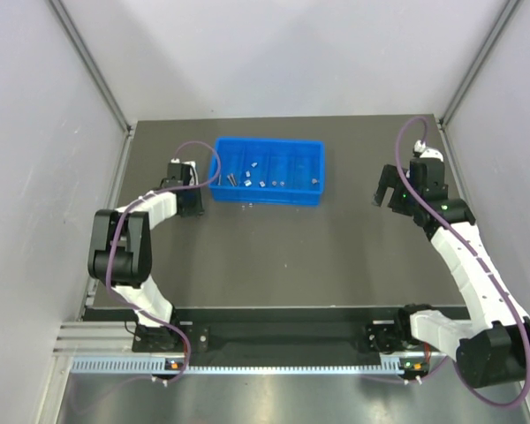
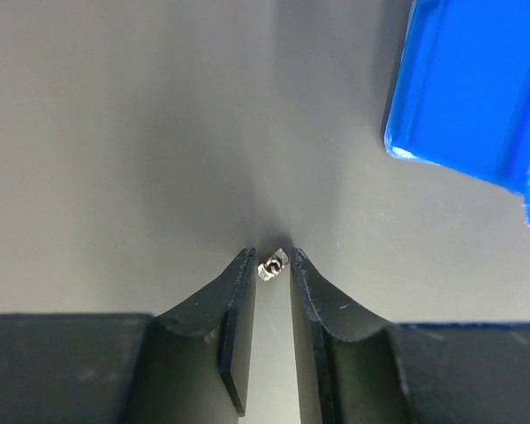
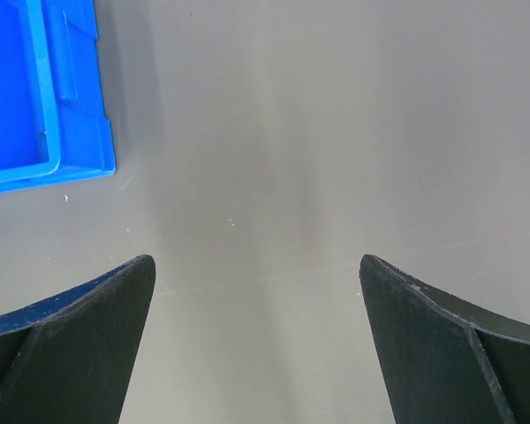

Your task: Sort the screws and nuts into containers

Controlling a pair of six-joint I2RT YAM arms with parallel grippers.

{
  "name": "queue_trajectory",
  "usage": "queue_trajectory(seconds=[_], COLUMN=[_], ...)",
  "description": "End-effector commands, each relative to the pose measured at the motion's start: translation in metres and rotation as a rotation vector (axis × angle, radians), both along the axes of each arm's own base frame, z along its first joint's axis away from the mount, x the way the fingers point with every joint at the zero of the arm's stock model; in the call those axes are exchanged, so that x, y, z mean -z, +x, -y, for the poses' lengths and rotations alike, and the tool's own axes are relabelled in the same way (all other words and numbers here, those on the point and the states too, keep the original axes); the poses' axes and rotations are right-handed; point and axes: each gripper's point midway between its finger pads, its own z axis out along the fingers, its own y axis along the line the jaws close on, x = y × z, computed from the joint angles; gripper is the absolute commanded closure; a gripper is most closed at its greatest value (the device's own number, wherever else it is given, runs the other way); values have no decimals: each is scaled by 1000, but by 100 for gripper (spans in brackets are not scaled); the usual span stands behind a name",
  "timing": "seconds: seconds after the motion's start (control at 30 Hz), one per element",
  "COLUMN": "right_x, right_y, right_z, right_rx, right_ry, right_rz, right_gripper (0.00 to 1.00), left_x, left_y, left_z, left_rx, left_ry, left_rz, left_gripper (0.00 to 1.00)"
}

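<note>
Silvery nut (image 2: 272,263) sits between left gripper's (image 2: 271,255) narrowed tips, grip unclear; right gripper (image 3: 258,265) open.

Tray (image 1: 267,141) sits far-centre on the table (image 1: 274,256), screws (image 1: 232,178) inside; just left of it, a nut (image 2: 272,263) lies between the left gripper's (image 2: 272,253) fingertips.

Bare table (image 3: 291,132) ahead of right hand (image 3: 258,265), blue tray (image 2: 459,88) beside left hand (image 2: 272,258)

Bright blue plastic, glossy, smooth: tray (image 1: 265,196). Dark grey, matt, smooth, few pale specks: table (image 1: 291,256). Shiny silvery metal: nut (image 2: 272,263). Matt black, plastic-looking, faintly scuffed edges: left gripper (image 2: 271,256) fingers (image 2: 232,305). Same matt black: right gripper (image 3: 256,261). White, smooth, slight sheen: arm shells (image 1: 466,256).
</note>
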Motion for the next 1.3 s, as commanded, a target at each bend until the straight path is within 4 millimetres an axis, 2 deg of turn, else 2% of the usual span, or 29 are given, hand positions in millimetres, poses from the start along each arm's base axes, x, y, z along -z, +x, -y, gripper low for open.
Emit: queue_trajectory(seconds=[0.0,0.1,0.27,0.5,0.67,0.73,0.83,1.13,1.23,1.27], right_x=[-23,-22,-20,-21,-24,-25,-26,-25,-26,-27], right_y=[11,12,13,9,7,7,8,10,9,10], right_z=[4,2,0,2,5,5,3,-1,-1,-1], right_rx=[10,2,-9,-2,7,10,6,-7,-6,-4], right_ry=[-1,3,6,0,-7,-8,2,20,22,24], right_rz=[70,69,63,72,77,79,80,77,79,83], right_gripper=[0,0,0,0,0,0,0,0,0,0], left_x=[-5,-4,8,13,18,20,20,-1,-29,-48], left_y=[0,-6,-13,-3,-4,-8,-14,-12,-7,-5], left_z=[6,7,0,-2,2,0,0,12,30,42], left_rx=[7,-4,-46,-65,-50,-56,-74,-111,-98,-83], left_ry=[42,81,104,117,98,107,105,81,10,-27], left_rz=[-23,-33,-65,-67,-87,-98,-112,-39,29,75], left_gripper=[72,71,73,74,82,90,93,100,100,100])
